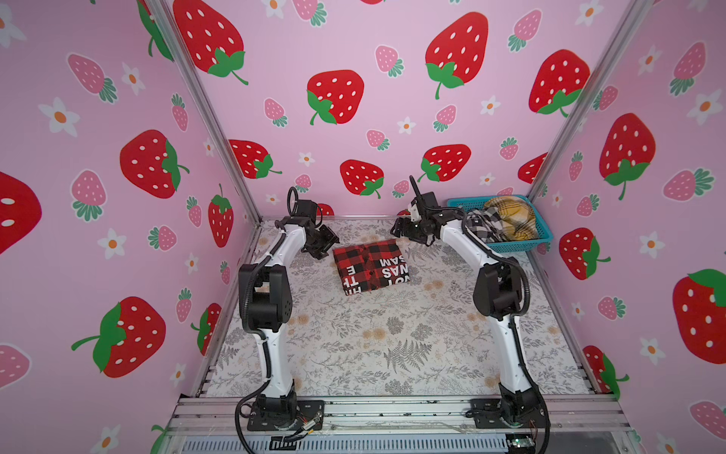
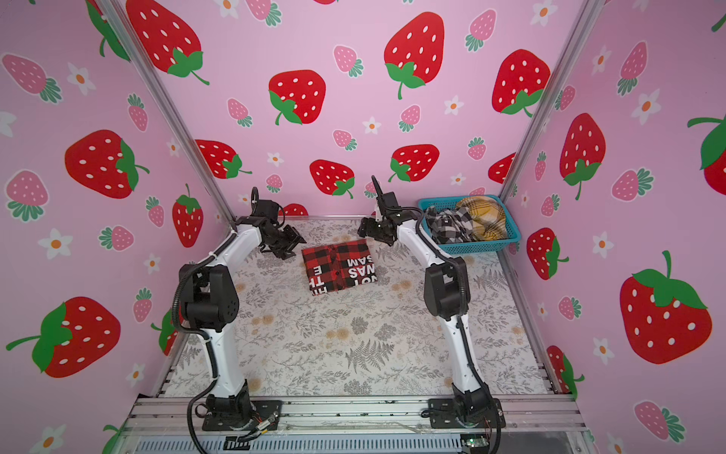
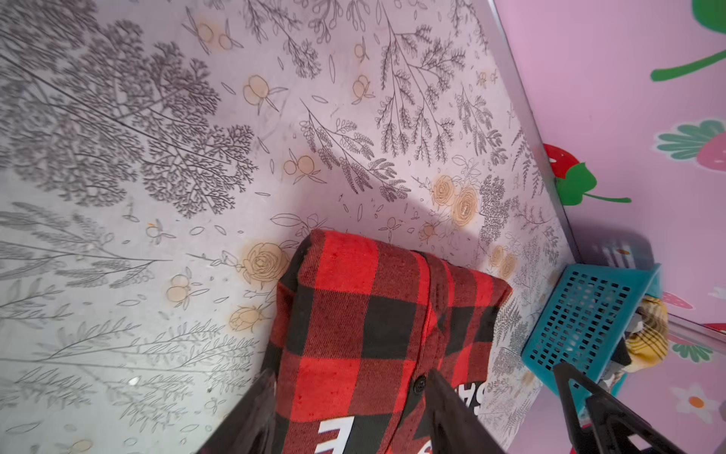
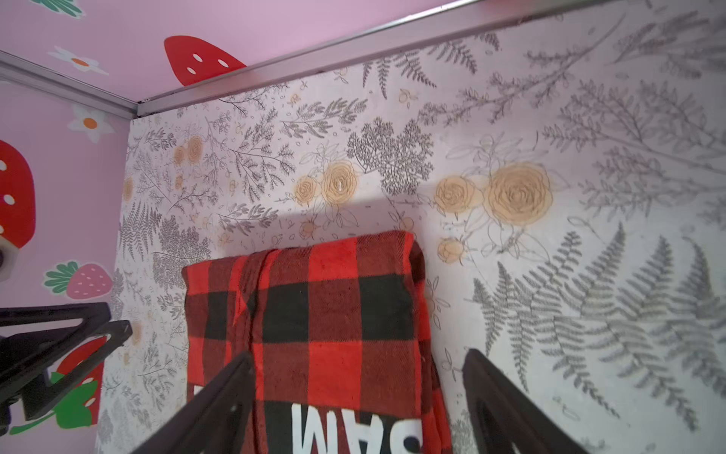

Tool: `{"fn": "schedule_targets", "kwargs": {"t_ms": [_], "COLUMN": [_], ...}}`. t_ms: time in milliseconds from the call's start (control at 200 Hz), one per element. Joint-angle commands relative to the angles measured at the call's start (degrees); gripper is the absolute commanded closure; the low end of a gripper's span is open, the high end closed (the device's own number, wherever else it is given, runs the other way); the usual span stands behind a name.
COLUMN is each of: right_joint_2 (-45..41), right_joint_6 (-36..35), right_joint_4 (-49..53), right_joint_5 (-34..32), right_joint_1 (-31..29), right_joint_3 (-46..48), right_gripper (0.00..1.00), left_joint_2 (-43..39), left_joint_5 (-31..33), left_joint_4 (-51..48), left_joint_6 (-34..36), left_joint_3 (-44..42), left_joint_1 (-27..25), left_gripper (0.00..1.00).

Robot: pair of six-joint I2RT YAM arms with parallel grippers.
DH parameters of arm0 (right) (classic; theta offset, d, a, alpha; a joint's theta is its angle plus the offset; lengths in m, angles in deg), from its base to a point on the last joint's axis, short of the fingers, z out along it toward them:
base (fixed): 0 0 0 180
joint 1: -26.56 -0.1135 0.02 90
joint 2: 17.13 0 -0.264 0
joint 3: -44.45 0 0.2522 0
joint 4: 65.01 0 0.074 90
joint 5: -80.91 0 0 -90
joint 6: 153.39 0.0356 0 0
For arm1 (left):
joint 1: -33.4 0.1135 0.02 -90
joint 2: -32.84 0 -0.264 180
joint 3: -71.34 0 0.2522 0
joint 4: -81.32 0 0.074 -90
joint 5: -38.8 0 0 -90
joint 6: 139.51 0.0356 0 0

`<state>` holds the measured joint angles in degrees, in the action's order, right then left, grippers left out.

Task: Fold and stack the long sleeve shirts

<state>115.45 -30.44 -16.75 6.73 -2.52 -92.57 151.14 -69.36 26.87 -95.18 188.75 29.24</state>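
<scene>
A red-and-black long sleeve shirt (image 1: 371, 267) (image 2: 339, 266) with white block letters lies folded in a rectangle toward the back of the table. My left gripper (image 1: 328, 245) (image 2: 294, 247) hovers open at its far left corner. The left wrist view shows my left gripper (image 3: 351, 377) spread over the plaid cloth (image 3: 365, 314), holding nothing. My right gripper (image 1: 397, 230) (image 2: 362, 228) hovers open at the far right corner. In the right wrist view, my right gripper (image 4: 358, 353) stands apart above the shirt (image 4: 314, 314). A black-and-white shirt (image 1: 485, 226) and a mustard-yellow shirt (image 1: 514, 220) lie crumpled in the basket.
A turquoise perforated basket (image 1: 522, 244) (image 2: 471, 247) (image 3: 581, 314) stands in the back right corner against the pink strawberry walls. A floral cover (image 1: 393, 334) spreads over the table. Aluminium rails (image 1: 393, 408) run along the front edge by the arm bases.
</scene>
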Motion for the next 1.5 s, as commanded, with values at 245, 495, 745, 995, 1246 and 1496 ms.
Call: {"fn": "schedule_targets", "kwargs": {"t_ms": [245, 495, 745, 995, 1246, 1496], "right_joint_2": [-3.00, -3.15, -15.93, -31.64, -34.46, -22.75], "right_joint_6": [-3.65, -4.09, -1.04, 3.22, 1.91, -3.61], "right_joint_4": [-10.32, -11.38, -17.04, -19.29, -16.46, -15.78], "right_joint_5": [5.30, 4.41, 4.01, 1.77, -0.35, 3.70], "right_joint_1": [-2.82, -3.43, -6.25, -10.03, -5.14, -0.74], "right_joint_3": [13.04, 19.52, 40.18, 56.99, 56.14, 46.02], "right_gripper": [0.63, 0.61, 0.61, 0.61, 0.40, 0.35], "left_joint_2": [10.30, 20.89, 14.47, -1.85, -10.20, -9.40], "left_joint_5": [-5.28, -6.73, -6.72, -8.43, -1.83, -7.03], "left_joint_4": [-5.47, -10.26, -3.97, 3.40, -1.90, 3.87], "left_joint_6": [4.41, 7.15, 7.61, 4.55, 8.04, 6.69], "left_joint_3": [10.60, 21.84, 4.64, -18.02, -18.03, -24.55], "left_joint_1": [-4.88, -6.91, -10.57, -16.10, -11.68, -8.19], "left_gripper": [0.68, 0.66, 0.67, 0.67, 0.44, 0.44]}}
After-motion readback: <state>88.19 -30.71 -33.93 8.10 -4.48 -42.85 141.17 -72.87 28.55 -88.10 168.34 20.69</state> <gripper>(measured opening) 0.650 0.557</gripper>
